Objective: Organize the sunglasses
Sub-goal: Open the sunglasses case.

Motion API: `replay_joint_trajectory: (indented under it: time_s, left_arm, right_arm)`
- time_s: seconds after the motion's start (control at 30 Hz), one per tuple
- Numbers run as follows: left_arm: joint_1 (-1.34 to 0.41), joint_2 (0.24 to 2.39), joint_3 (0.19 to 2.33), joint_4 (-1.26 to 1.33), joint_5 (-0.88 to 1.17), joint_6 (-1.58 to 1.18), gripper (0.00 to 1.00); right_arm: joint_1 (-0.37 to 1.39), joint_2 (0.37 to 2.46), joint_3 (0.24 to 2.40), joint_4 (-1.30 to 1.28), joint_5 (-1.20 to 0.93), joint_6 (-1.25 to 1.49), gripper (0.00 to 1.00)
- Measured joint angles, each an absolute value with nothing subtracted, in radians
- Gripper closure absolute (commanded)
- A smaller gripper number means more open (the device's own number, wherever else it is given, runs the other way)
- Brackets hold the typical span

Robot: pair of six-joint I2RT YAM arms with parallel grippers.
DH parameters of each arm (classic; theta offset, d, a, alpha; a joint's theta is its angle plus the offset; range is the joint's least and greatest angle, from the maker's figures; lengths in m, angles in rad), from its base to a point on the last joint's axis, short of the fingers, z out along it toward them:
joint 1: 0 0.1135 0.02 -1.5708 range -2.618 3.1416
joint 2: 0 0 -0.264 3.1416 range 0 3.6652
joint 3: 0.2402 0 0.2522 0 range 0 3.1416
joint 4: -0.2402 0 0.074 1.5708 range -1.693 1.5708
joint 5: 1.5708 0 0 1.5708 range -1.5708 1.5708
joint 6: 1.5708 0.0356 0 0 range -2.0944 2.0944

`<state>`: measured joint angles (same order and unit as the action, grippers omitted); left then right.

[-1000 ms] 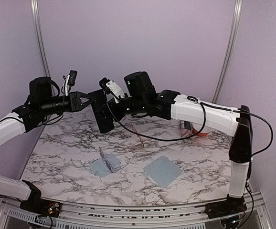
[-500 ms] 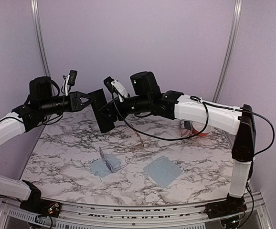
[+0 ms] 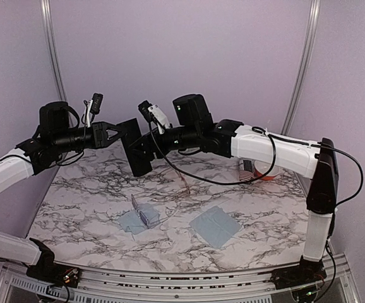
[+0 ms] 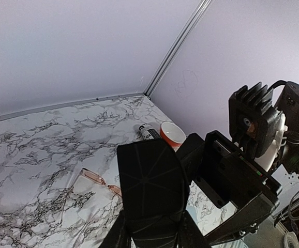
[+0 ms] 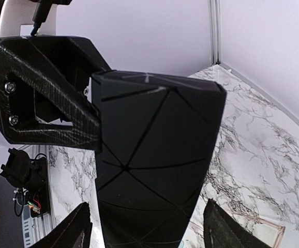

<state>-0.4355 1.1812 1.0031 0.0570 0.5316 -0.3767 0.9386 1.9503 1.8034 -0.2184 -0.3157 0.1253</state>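
Note:
A black oblong case hangs above the table's back, and my left gripper is shut on one end of it. My right gripper faces it from the other side. In the right wrist view its fingers stand open on either side of the case, with gaps showing. The left wrist view has the case filling its middle. The wire-framed sunglasses with pinkish lenses lie on the marble; they show as sunglasses beside the case. The pale-lilac sunglasses rest on a blue cloth.
A second blue cloth lies at the front right of centre. A stars-and-stripes case and an orange bowl sit at the back right, under the right forearm. The lilac walls close in behind and at both sides.
The right arm has shifted slightly to the right near the case, and its jaws have stayed about as open. The left arm and the black case have held still.

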Motion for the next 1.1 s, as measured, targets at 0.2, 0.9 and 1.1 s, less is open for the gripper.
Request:
replay_joint_trajectory:
  time_s: [0.2, 0.9, 1.1]
  left_arm:
    - [-0.447, 1.181, 1.005, 0.045, 0.522, -0.374, 0.83]
    - [-0.452, 1.181, 1.015, 0.024, 0.497, -0.362, 0.84]
    - [-0.453, 1.181, 1.015, 0.022, 0.496, -0.355, 0.83]
  right_arm:
    - [0.938, 1.959, 1.828, -0.222, -0.315, 0.131, 0.27]
    - [0.945, 1.997, 1.868, -0.228, -0.329, 0.138, 0.39]
    - [0.945, 1.997, 1.868, -0.233, -0.327, 0.134, 0.45]
